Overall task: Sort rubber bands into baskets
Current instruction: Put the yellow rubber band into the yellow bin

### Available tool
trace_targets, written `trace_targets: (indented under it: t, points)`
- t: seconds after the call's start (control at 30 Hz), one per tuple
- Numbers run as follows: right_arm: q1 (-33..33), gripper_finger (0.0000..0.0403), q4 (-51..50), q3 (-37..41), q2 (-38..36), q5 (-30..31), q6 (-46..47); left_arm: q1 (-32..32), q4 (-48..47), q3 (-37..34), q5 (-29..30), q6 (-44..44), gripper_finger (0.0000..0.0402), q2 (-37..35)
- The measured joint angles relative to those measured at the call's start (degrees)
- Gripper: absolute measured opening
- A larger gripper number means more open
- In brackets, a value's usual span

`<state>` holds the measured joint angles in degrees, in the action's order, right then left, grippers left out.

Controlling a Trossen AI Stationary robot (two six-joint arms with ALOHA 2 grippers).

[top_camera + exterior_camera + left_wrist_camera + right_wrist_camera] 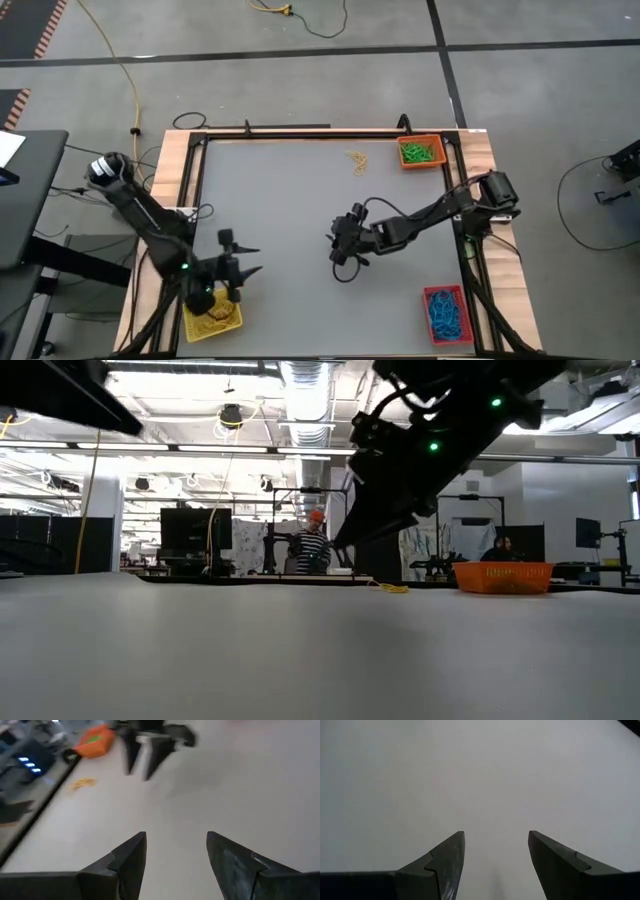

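The left gripper point(243, 261) hangs with its jaws spread and nothing between them, just beside the yellow basket point(212, 317) at the table's near left corner, which holds yellow rubber bands point(215, 310); ahead of these jaws lie grey table point(290, 190), the right gripper, the loose yellow bands and the orange basket.

The right gripper point(338, 240) sits mid-table, jaws likewise spread and empty (its wrist view shows nothing but plain table past the fingers point(445, 865)).

A small loose cluster of yellow bands point(357, 161) lies well beyond the right jaws, near the orange basket point(421, 152) in the far right corner, which holds green bands point(420, 151); the red basket point(446, 314), with blue bands point(444, 312) in it, stands at the near right corner, well apart from both grippers.
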<state>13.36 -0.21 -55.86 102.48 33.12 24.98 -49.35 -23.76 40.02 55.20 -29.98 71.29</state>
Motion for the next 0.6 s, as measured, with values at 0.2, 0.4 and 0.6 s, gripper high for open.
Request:
trace_targets:
  t: [0.2,0.4,0.6]
  points:
    - [-5.1,0.0248,2.6,0.0,0.0,-0.1,-3.9,10.1,21.5,-6.6,-8.6,15.9,0.0197,0.0]
    - [-10.0,0.0248,2.8,0.0,-0.4,-0.9,-7.1,19.4,26.9,-9.2,-17.2,21.6,0.0197,0.0]
    - [-15.6,0.0248,2.1,0.0,-2.6,-3.4,-10.3,27.4,31.9,-11.7,-25.3,26.1,0.0197,0.0]
